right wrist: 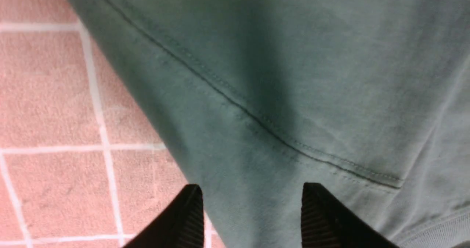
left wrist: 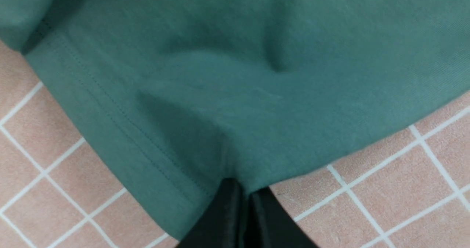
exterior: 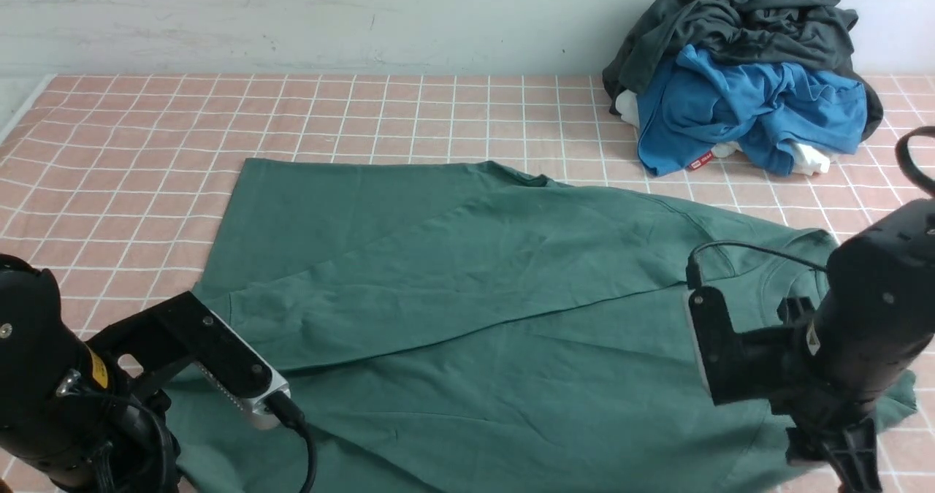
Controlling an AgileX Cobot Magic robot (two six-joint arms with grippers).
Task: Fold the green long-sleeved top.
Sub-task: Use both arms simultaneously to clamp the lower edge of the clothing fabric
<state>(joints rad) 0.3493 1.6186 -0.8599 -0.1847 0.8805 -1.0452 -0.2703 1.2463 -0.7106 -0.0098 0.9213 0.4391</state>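
Front view, location: dark forest-green cotton long-sleeved top (exterior: 467, 296) lies spread on the pink grid-patterned table (exterior: 146, 128), reaching from the near left corner to the near right corner, collar end toward the right edge.
Appearance: matte knit; one layer folded diagonally across the body; shallow wrinkles; stitched hem and seam lines.
Handling: judged soft, limp, moderately light, not slippery, not fragile; likely to sag and drag when lifted.
Grasp sites: judged best at hem corners and shoulder seams, pinching all layers together.
Left fingers (left wrist: 220, 218): closed, pinching the cloth edge beside the stitched hem.
Right fingers (right wrist: 183, 218): spread apart, cloth edge between them, not clamped.
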